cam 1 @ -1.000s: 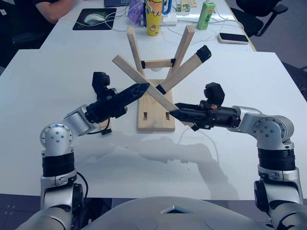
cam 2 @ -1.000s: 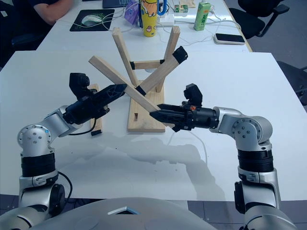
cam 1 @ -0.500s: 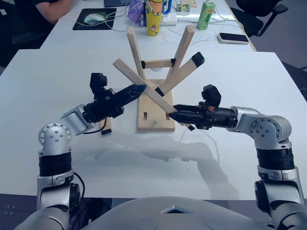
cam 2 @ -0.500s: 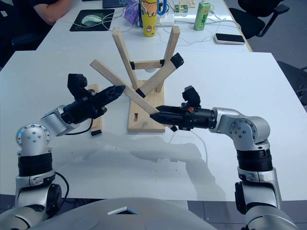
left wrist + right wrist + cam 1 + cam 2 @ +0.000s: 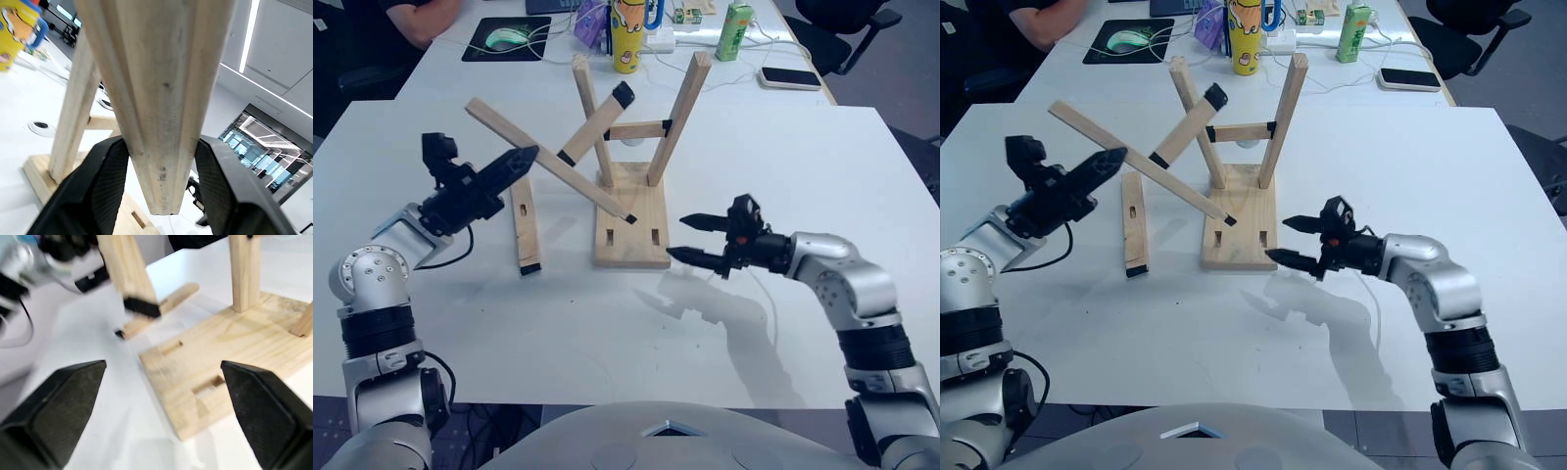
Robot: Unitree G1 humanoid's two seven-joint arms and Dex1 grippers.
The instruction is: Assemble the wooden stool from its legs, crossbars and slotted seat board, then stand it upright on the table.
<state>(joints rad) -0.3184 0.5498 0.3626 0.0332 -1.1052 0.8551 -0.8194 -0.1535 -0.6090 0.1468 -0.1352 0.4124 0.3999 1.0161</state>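
1. Head views: the pale wooden board (image 5: 631,250) is lying flat on the worktop (image 5: 783,157). Two legs (image 5: 677,117) are standing in it, with one crossbar (image 5: 636,129) joining them. The left pincer (image 5: 514,164) is pinching a tilted leg with a crossbar attached, its lower end over the board. One loose bar (image 5: 524,225) is lying left of the board. The right pincer (image 5: 677,238) is hovering spread, just right of the board.
2. Left wrist view: both fingers (image 5: 105,186) are pressing the tilted leg.
3. Right wrist view: the spread fingers are framing the board's two empty slots (image 5: 171,347).

text: none legible | yellow cup (image 5: 626,39): cartoon picture, no words readable; green carton (image 5: 735,31): print too small
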